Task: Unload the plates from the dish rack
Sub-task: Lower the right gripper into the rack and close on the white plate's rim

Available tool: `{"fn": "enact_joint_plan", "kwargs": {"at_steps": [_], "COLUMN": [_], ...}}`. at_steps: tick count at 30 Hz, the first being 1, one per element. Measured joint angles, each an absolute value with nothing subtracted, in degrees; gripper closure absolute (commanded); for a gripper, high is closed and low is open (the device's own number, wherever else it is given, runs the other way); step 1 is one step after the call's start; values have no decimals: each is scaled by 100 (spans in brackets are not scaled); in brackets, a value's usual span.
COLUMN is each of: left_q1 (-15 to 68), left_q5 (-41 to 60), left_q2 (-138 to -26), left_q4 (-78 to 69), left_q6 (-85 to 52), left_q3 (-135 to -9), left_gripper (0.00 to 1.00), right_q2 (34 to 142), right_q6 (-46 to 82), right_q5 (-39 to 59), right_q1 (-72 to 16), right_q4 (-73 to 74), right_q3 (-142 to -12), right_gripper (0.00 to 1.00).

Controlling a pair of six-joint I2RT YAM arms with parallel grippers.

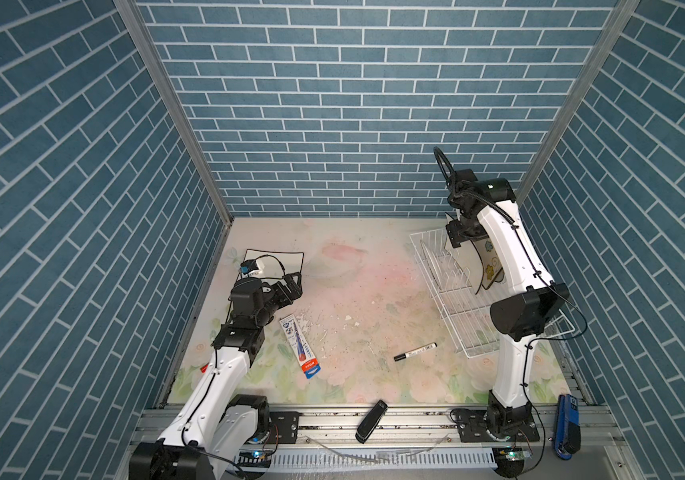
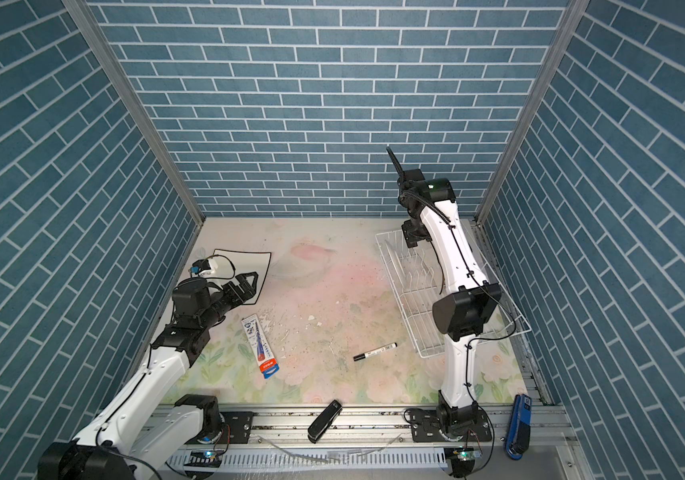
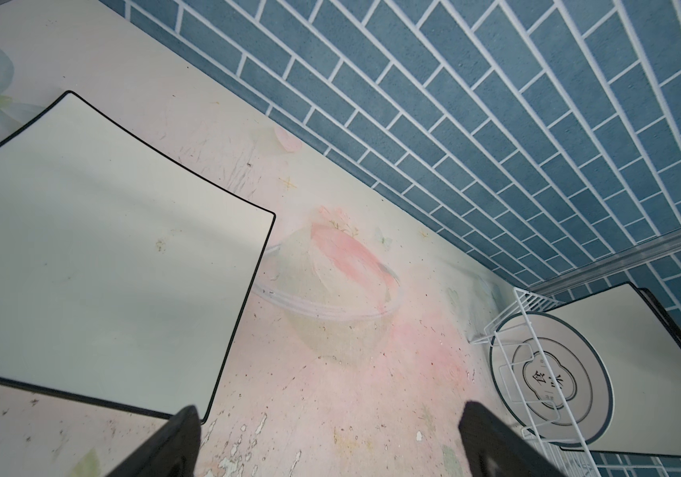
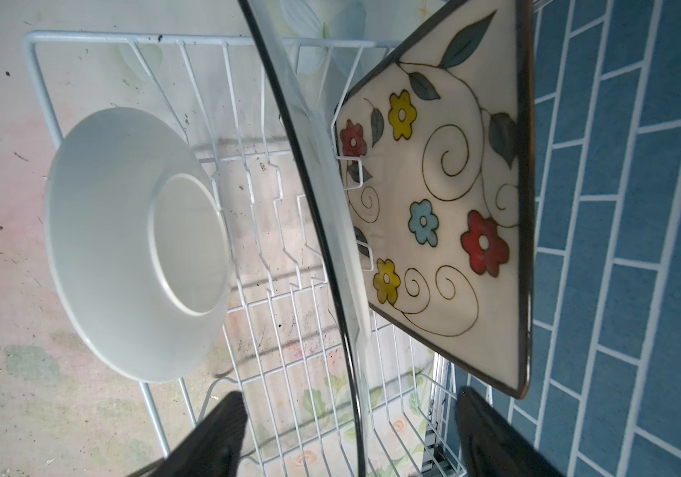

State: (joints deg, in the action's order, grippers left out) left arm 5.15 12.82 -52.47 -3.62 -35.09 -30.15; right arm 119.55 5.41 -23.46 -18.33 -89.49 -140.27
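Blue brick-patterned walls (image 1: 332,104) closed in three sides of a floral tabletop (image 1: 353,291). On the right of that surface, close to the side wall, stood the dish rack (image 1: 453,307), white wire, with three plates on edge inside it.

The plain pale plate (image 3: 640,363), thin dark rim, stood in the middle. The flowered plate (image 4: 446,198) leaned on its wall side. The round white plate (image 4: 124,247) stood on the side nearer the table's centre, its underside turned towards the other two. A fourth, the white square plate (image 3: 103,256) with a black rim, lay flat on the far left of the tabletop, well apart from the rack.

The right gripper (image 4: 349,396) hung over the far end of the rack with its jaws spread. The dark rim of the plain pale plate ran between the two fingers, with a gap visible on either side. The left gripper (image 3: 330,413) was wide open and held nothing, and both fingertips hung well above the tabletop.

A printed packet (image 1: 300,347) lay near the left arm. A blue tool (image 1: 567,424) and a black object (image 1: 371,420) rested on the front rail (image 1: 415,419). A marker (image 1: 415,351) lay between the packet and the rack.
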Motion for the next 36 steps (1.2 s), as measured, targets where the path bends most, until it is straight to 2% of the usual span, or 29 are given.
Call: {"fn": "enact_joint_plan", "kwargs": {"at_steps": [10, 19, 36], "left_q1": [517, 517, 517], "left_q5": [1288, 1271, 1179], "left_q2": [-5151, -5094, -4980], "left_q4": [-296, -191, -40], "left_q6": [-3509, -3492, -3494], "left_q3": [-3006, -3006, -3006], "left_gripper": [0, 0, 0], "right_q2": [12431, 12488, 12831], "right_q6": [397, 272, -10], "right_q5": [-1953, -1721, -1695], "right_q1": [-1629, -1466, -1339], "right_q4": [-9168, -9168, -9080], "right_q3": [-14171, -14171, -14171], "right_gripper": [46, 56, 67]}}
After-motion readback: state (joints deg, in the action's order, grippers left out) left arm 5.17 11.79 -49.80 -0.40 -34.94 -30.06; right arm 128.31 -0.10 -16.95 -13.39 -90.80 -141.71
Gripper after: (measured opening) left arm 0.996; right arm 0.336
